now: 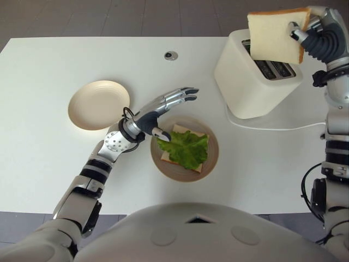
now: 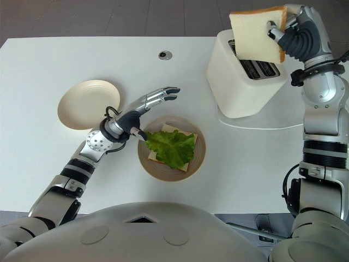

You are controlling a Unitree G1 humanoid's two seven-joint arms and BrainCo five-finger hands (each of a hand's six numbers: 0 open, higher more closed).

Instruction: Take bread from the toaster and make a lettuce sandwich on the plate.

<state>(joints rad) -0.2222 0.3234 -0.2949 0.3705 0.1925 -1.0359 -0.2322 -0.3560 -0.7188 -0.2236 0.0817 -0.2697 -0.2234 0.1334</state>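
Note:
A white toaster (image 1: 253,82) stands at the back right of the table. Above its slots my right hand (image 1: 316,34) is shut on a slice of bread (image 1: 275,35), held upright and clear of the toaster. A tan plate (image 1: 210,158) near the front centre carries a bread slice (image 1: 191,131) with a green lettuce leaf (image 1: 185,147) on top. My left hand (image 1: 163,109) hovers just left of that plate with fingers stretched out flat, holding nothing.
A second, cream plate (image 1: 98,103) with nothing on it sits at the left. A small round metal fitting (image 1: 171,55) is set in the tabletop at the back. The toaster's white cord (image 1: 272,128) runs right along the table.

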